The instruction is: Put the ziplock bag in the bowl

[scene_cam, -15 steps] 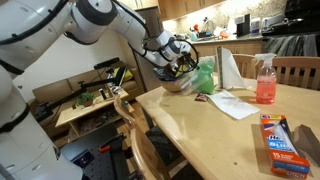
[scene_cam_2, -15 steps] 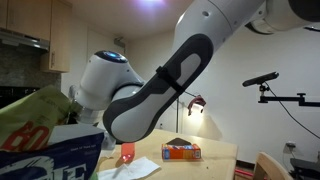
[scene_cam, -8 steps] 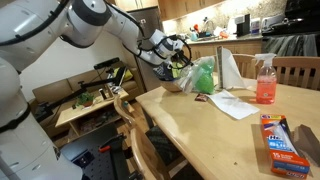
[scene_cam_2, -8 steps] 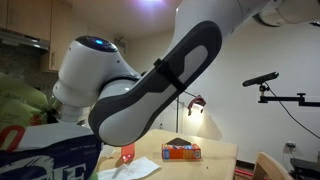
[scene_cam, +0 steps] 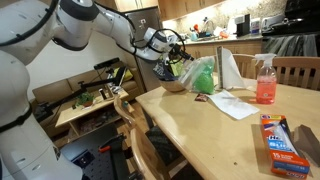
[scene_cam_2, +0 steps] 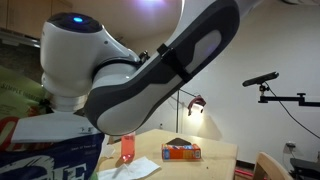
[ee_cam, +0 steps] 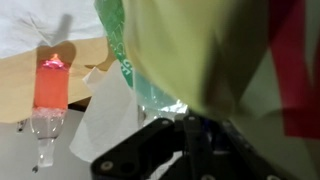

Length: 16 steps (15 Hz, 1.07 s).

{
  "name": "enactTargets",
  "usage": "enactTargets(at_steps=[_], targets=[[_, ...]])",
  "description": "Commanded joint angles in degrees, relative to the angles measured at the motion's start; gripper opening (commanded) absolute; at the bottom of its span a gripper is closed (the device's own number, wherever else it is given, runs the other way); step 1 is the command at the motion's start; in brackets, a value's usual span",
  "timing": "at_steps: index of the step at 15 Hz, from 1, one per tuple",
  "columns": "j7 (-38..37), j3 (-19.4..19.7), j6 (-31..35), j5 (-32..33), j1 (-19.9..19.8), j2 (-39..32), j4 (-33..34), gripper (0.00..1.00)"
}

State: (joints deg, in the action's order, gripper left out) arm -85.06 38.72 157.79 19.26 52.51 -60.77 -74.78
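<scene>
In an exterior view my gripper (scene_cam: 178,54) hangs just above the brown bowl (scene_cam: 176,86) at the table's far left corner. A small glossy crinkled piece, the ziplock bag (scene_cam: 184,65), dangles from its fingers over the bowl, next to the green bunched bag (scene_cam: 204,76). In the wrist view the dark fingers (ee_cam: 190,135) stand together at the bottom, and my gripper (ee_cam: 192,122) pinches the ziplock bag. A blurred yellow-green shape fills most of that view and hides the bowl. My arm (scene_cam_2: 150,80) blocks most of the other exterior view.
A pink spray bottle (scene_cam: 265,82) (ee_cam: 50,88) (scene_cam_2: 127,148), a flat white paper sheet (scene_cam: 232,104) (ee_cam: 100,122) and a red-blue box (scene_cam: 278,136) (scene_cam_2: 181,151) lie on the wooden table (scene_cam: 190,130). A wooden chair (scene_cam: 135,135) stands at its near-left edge.
My gripper has risen a little over the bowl, with the ziplock bag hanging from it. The other things have not moved.
</scene>
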Motion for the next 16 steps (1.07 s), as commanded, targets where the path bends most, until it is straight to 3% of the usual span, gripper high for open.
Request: enactTargets(at_steps=[1, 4, 9, 12, 16], targets=[[-7.0, 8.3, -4.5, 2.1, 7.6, 1.9, -6.1, 0.01], [-10.9, 14.6, -9.1, 2.5, 13.8, 1.7, -9.7, 0.01], [-13.7, 21.4, -16.2, 2.1, 22.4, 1.2, -14.8, 0.01], [-13.9, 23.7, -20.8, 1.7, 26.0, 0.9, -17.1, 0.01], [-16.9, 23.0, -28.8, 6.5, 27.4, 2.6, -18.8, 0.01]])
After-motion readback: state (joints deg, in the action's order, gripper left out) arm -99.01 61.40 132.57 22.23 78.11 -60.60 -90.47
